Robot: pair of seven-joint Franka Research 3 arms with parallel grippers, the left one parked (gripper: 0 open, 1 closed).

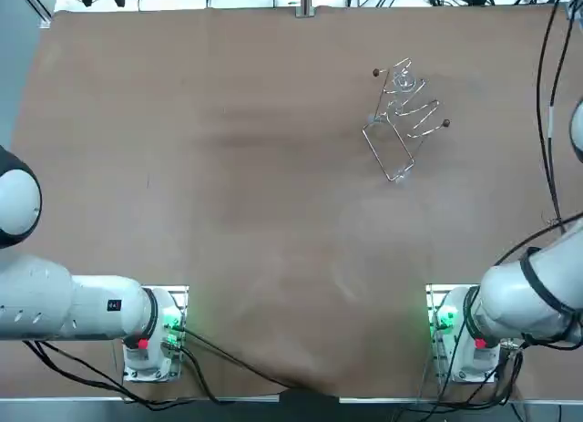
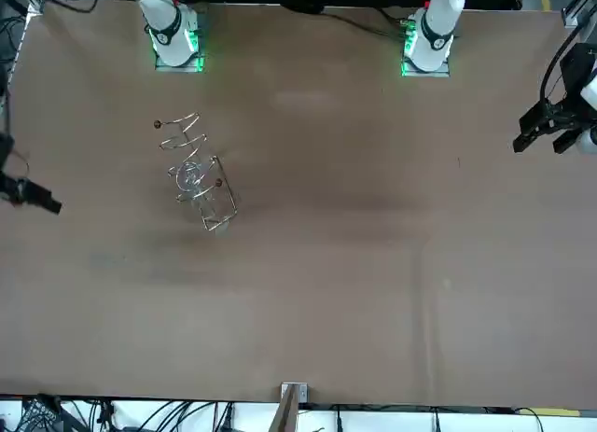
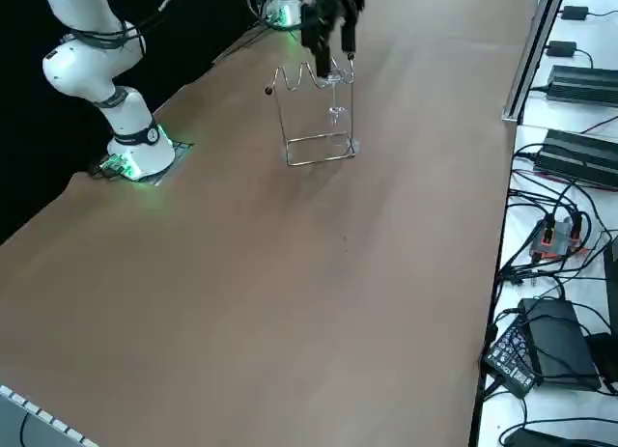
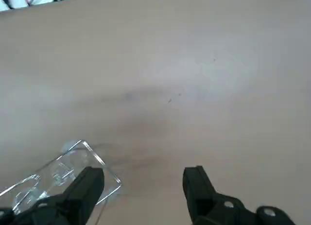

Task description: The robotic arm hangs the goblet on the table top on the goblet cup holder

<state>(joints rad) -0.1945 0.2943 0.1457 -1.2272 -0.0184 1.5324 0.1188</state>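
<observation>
- as the goblet [image 3: 336, 99] already looks hung on the goblet cup holder [image 3: 319, 160], little seems left.
- tool [image 4: 143, 179] spread, empty, lies off the holder toward the robot's right.

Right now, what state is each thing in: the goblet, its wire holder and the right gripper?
goblet: hanging from the holder's top wire, off the tabletop.
goblet holder: standing upright on the table, carrying the goblet.
right gripper: open and empty, above the table, apart from the holder.
</observation>
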